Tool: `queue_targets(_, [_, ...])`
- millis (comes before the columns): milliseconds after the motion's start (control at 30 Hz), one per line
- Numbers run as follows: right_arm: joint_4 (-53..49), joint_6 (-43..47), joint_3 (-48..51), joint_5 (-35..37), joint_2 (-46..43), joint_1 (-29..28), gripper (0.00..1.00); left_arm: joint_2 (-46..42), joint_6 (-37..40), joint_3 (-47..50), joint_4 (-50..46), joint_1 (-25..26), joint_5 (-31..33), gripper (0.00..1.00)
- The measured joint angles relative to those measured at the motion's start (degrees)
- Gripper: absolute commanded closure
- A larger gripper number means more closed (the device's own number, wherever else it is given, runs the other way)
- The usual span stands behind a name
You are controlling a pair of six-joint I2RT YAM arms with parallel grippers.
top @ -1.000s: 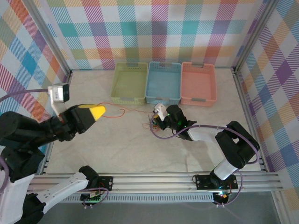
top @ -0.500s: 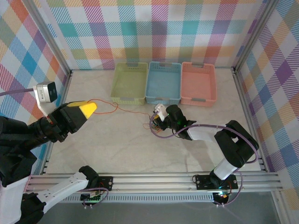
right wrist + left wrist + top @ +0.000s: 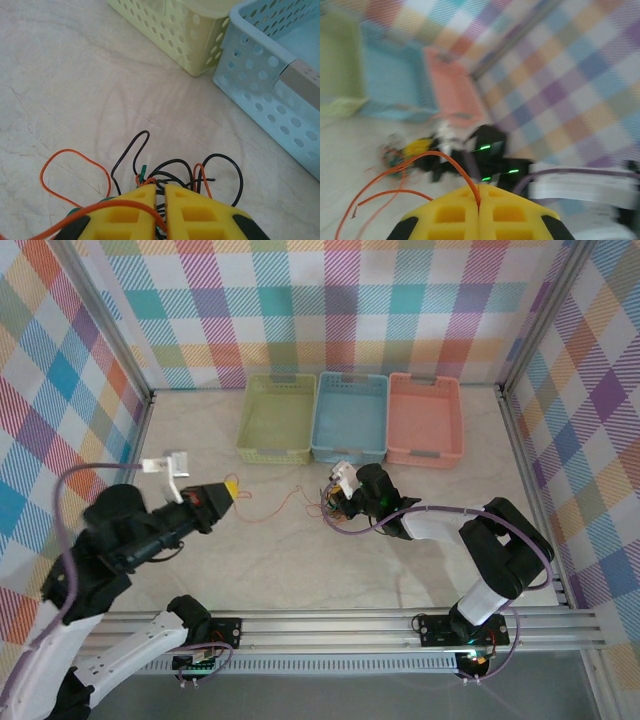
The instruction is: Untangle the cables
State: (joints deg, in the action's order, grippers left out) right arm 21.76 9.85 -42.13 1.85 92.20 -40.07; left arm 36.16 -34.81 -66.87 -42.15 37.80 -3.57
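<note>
Holding tight on both sides

Left hand (image 3: 479,194) is clamped shut on one orange cable (image 3: 442,156), which trails over the counter (image 3: 290,550) toward the tangled bunch (image 3: 172,167). Right hand (image 3: 160,189) is closed on that bunch, near the blue basket (image 3: 280,60).

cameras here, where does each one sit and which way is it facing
top external: above and behind the robot, looking down on the table; left gripper and right gripper show on their arms.
left wrist: on the left arm, facing across to the right arm; its gripper, shut on an orange cable, shows.
right wrist: low over the cables, facing the green basket and blue basket; its gripper shows.
shared: both wrist views see the cables and those baskets.
</note>
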Motion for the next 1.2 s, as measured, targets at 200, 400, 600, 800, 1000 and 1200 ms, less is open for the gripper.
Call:
queue_targets(200, [0.0, 0.0, 0.0, -0.4, 0.0, 0.0, 0.86, 1.5, 0.1, 10.6, -4.6, 0.0, 5.9, 0.55])
queue_targets(400, [0.0, 0.0, 0.0, -0.4, 0.0, 0.0, 0.86, 3.1, -0.1, 12.5, -7.7, 0.0, 11.2, 0.0])
queue_targets(600, [0.0, 0.0, 0.0, -0.4, 0.0, 0.0, 0.86, 5.4, 1.2, 12.7, -5.8, 0.0, 10.9, 0.03])
queue_targets(800, [0.0, 0.0, 0.0, -1.2, 0.0, 0.2, 0.87, 17.8, 3.1, 13.2, 3.6, -2.1, 2.5, 0.2])
queue_targets(1000, [0.2, -0.4, 0.0, -2.2, 0.0, 0.7, 0.87, 33.2, 2.3, 20.5, 20.5, -11.9, -13.3, 0.15])
queue_targets(1200, [0.5, -0.9, 0.0, -3.1, 0.0, 1.1, 0.86, 42.9, 3.8, 18.7, 28.5, -12.1, -22.6, 0.17])
